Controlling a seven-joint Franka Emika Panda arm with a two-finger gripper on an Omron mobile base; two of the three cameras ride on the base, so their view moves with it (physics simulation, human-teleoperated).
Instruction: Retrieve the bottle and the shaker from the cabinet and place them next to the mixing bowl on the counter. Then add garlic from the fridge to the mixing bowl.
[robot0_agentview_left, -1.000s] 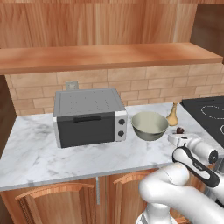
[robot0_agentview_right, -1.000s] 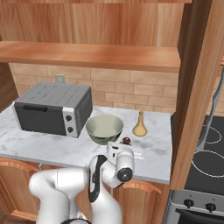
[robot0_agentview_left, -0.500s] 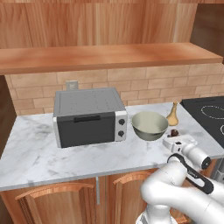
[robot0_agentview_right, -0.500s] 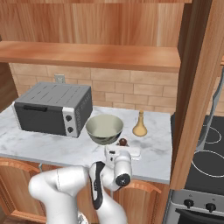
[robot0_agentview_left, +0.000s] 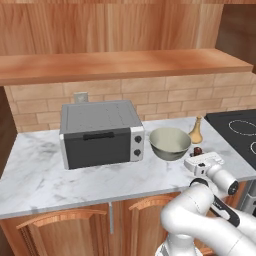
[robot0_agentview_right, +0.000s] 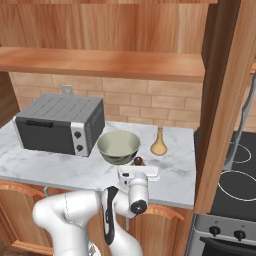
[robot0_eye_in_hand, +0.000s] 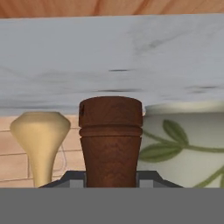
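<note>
The hand (robot0_agentview_right: 138, 172), closed around the brown shaker (robot0_eye_in_hand: 111, 140), holds it just beside the mixing bowl (robot0_agentview_right: 118, 146); I would lower it upright; release only once it rests, clear of the bottle (robot0_agentview_right: 159, 142).

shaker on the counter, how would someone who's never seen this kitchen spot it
Find the grey toaster oven on the marble counter; just right of it sits the mixing bowl. To the right of the bowl and slightly forward, the shaker stands between the end effector's fingers. It is short, dark brown and wooden, unlike the pale, long-necked bottle behind it.
</note>
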